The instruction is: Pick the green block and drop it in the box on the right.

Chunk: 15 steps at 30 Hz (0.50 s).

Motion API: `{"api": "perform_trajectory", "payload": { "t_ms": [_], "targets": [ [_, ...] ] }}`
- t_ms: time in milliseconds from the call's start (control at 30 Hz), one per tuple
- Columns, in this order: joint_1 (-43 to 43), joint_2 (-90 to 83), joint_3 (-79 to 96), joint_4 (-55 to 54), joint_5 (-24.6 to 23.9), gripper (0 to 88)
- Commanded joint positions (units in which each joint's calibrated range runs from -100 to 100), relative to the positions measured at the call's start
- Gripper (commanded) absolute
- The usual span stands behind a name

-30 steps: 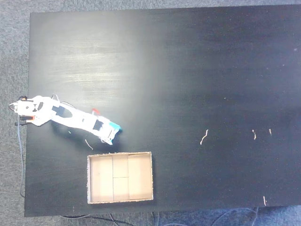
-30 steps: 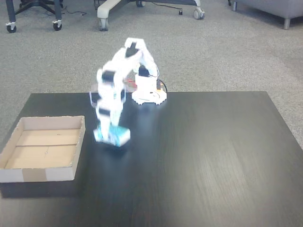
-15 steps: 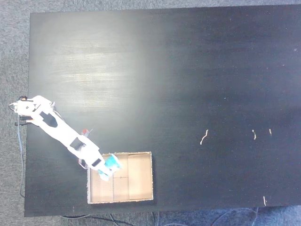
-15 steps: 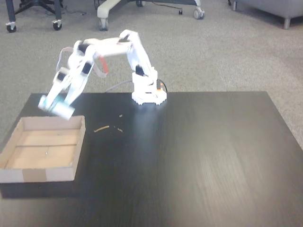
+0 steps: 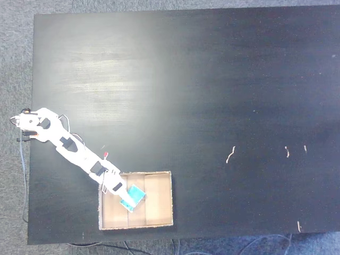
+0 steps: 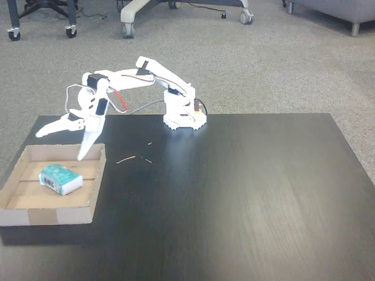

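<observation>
Release looks complete: the green block lies on the box floor, the pincer spread wide above it, best lifted straight clear of the walls.

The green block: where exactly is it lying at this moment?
The green block lies on the floor of the box at the table's left in a fixed view, just below the open gripper; from above it sits near the box's middle.
</observation>
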Motion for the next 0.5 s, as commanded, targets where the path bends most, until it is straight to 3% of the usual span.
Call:
{"api": "perform_trajectory", "payload": {
  "t_ms": [0,67,133,200,367,467],
  "targets": [
    [-2.5,-17.6,18.3,-0.7,-0.4,45.1],
    [-7.2,-38.2,49.7,-11.8,0.0,26.5],
    [-17.1,-61.0,86.9,-36.3,3.3,0.1],
    [-27.2,-81.9,112.7,-49.4,6.1,0.1],
    [-39.7,-126.7,149.2,-44.1,11.1,0.1],
    [-41.9,-142.4,154.8,-29.6,11.7,0.1]
  ]
}}
